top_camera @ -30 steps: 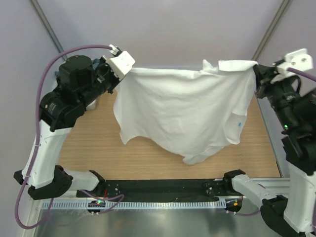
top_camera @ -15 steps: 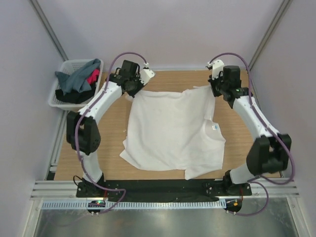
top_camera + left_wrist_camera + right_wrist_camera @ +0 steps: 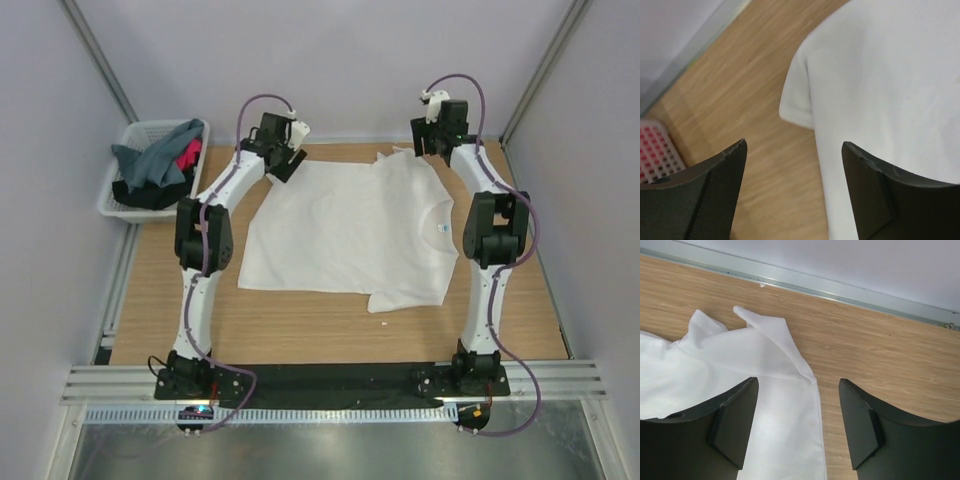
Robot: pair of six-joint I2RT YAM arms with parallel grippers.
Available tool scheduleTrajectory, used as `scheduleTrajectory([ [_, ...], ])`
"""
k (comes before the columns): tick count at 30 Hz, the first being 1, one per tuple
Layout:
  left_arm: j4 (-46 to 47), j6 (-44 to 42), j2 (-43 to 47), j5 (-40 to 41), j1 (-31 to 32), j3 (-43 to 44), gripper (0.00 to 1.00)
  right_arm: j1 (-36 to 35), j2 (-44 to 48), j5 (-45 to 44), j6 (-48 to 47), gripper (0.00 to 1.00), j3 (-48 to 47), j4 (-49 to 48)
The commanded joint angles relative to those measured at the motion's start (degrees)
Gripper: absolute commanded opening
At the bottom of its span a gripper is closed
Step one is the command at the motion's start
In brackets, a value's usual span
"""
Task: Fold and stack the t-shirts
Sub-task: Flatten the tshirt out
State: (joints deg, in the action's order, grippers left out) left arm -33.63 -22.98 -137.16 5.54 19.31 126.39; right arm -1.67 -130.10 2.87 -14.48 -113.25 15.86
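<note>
A white t-shirt (image 3: 350,230) lies spread flat on the wooden table (image 3: 300,330), its neck label toward the right. Above the shirt's far left corner hovers my left gripper (image 3: 283,163), open and holding nothing. In the left wrist view the shirt's corner (image 3: 797,100) lies below the left gripper (image 3: 794,150). My right gripper (image 3: 432,145) hangs open over the shirt's far right corner. In the right wrist view a folded-over corner of the white shirt (image 3: 765,352) lies under the right gripper (image 3: 798,385). More t-shirts, grey-teal (image 3: 160,160), pink-red and black, sit in the basket.
A white lattice basket (image 3: 125,180) stands off the table's far left corner. A metal rail (image 3: 840,290) runs along the table's far edge against the wall. Both arm bases are bolted to the black bar (image 3: 330,380) at the near edge.
Both grippers lowered the white shirt from hanging in the air onto the table, then opened and let go of it. The shirt now lies flat.
</note>
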Motion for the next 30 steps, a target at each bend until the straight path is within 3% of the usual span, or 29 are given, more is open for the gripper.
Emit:
scheduleTrajectory([
  [1,4.3,5.2,15.8,4.7,-1.1,-8.6,0.79,-0.2,11.8,-1.0,3.1,0.73,1.4,-1.1],
  [3,1.8,6.6,24.7,2.0,-1.2,-17.0,0.88,-0.3,18.6,1.7,5.1,0.8,5.0,1.8],
  [7,-7.6,11.4,34.8,-5.2,-1.0,-26.8,0.89,-0.3,25.5,12.8,11.5,0.8,12.2,12.2],
  [10,-20.0,13.1,35.5,-11.9,-1.1,-29.4,0.85,-0.3,27.6,22.4,13.3,0.78,17.8,20.2],
  [14,-27.8,10.9,32.2,-18.1,-1.1,-30.0,0.75,-0.3,29.8,31.3,14.0,0.77,24.9,21.4],
  [18,-29.8,11.5,28.2,-21.9,-0.8,-31.9,0.67,-0.5,31.0,32.2,14.0,0.75,29.1,23.3],
  [24,-30.5,12.7,24.6,-22.4,-0.6,-34.1,0.66,-0.8,29.3,29.7,12.0,0.74,33.1,27.8],
  [30,-30.4,15.1,20.7,-24.6,-0.5,-35.3,0.64,-0.8,27.9,28.2,14.4,0.74,39.6,24.5],
])
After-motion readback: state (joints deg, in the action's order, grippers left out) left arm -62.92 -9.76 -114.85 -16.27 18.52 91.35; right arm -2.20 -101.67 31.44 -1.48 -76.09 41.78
